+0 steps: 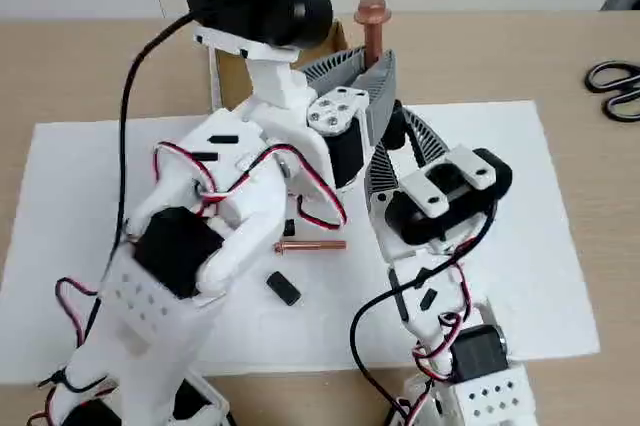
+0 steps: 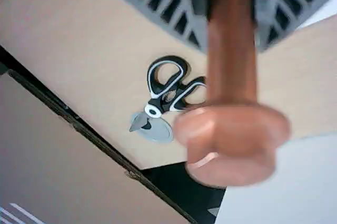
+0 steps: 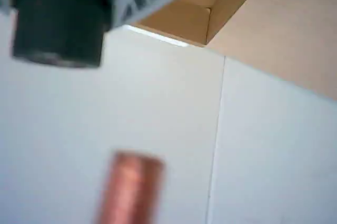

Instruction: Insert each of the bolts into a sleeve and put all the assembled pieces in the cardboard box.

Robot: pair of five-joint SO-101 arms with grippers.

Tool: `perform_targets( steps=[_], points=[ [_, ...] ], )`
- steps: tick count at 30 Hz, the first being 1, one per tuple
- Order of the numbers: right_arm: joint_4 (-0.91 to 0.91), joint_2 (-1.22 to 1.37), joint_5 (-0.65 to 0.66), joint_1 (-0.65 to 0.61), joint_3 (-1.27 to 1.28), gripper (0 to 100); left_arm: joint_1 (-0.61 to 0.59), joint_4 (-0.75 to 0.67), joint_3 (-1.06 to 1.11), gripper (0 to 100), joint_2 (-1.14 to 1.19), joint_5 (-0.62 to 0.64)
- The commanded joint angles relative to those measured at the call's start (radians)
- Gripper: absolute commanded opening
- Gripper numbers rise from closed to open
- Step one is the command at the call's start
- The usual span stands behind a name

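copper bolt [image 1: 372, 21] stands head-up by the cardboard box [image 1: 338, 41], pinched at its shank by the left gripper [image 1: 375, 64]. stiff, smooth, probably slippery: hold mid-shank. right gripper [image 1: 397, 131] clamps a black sleeve [image 3: 58, 19]

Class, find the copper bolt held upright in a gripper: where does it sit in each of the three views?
High view: bolt upright, head up, in the left gripper, by the cardboard box.
Left wrist view: bolt fills the middle, head nearest the camera, scissors behind.
Right wrist view: a blurred copper shaft against the white surface behind the table; cannot tell whether it is this bolt.
Shared landmark: the white paper sheet.
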Motion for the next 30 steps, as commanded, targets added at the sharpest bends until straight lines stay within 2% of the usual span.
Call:
perform_targets(
  steps=[1, 5, 9, 30],
  points=[
    [-0.028, -0.019, 0.011, 0.002, -0.008, 0.4, 0.008, -0.124, 0.073, 1, -0.035, -0.005],
    [-0.028, -0.027, 0.011, 0.002, -0.006, 0.4, 0.008, -0.215, 0.136, 1, -0.035, -0.008],
    [-0.022, -0.027, 0.011, 0.004, -0.006, 0.4, 0.003, -0.241, 0.145, 1, -0.031, -0.009],
    [-0.021, -0.028, 0.006, 0.002, -0.005, 0.3, -0.034, -0.287, 0.2, 1, -0.028, -0.009]
  ],
)
